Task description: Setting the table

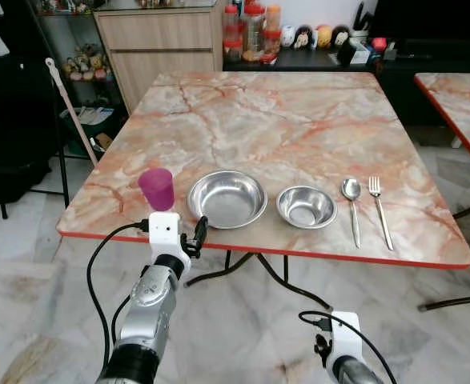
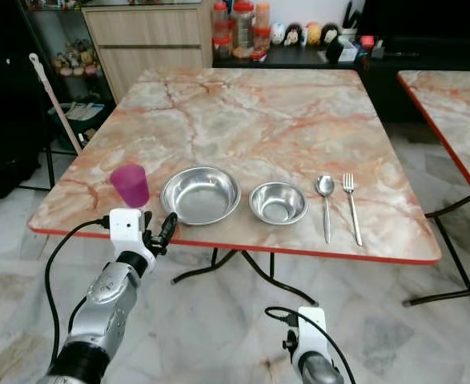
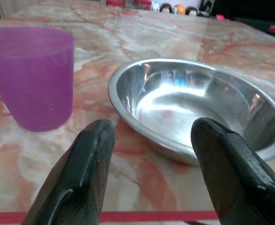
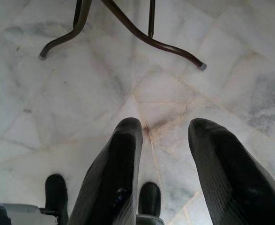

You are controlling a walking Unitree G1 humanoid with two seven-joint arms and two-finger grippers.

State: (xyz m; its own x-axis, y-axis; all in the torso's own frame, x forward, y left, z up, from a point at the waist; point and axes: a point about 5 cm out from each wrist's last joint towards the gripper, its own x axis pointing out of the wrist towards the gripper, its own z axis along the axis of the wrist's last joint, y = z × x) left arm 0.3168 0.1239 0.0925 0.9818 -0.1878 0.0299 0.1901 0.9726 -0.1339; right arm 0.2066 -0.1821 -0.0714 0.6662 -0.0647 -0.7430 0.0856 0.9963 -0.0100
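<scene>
On the marble-pattern table [image 1: 283, 112], a row runs along the front edge: a purple cup [image 1: 157, 188], a large steel bowl [image 1: 227, 198], a small steel bowl [image 1: 307, 206], a spoon [image 1: 352, 208] and a fork [image 1: 379, 210]. My left gripper [image 1: 194, 236] is at the table's front edge, facing the near left rim of the large bowl [image 3: 198, 103]. It is open and holds nothing. My right gripper [image 4: 163, 136] hangs low over the floor, open and empty.
A second marble table [image 1: 459, 104] stands to the right. Behind are a wooden cabinet [image 1: 162, 40], a dark counter with jars [image 1: 251, 28], and a leaning stick [image 1: 70, 112] at the left. The table's metal legs [image 4: 128, 28] spread over the tiled floor.
</scene>
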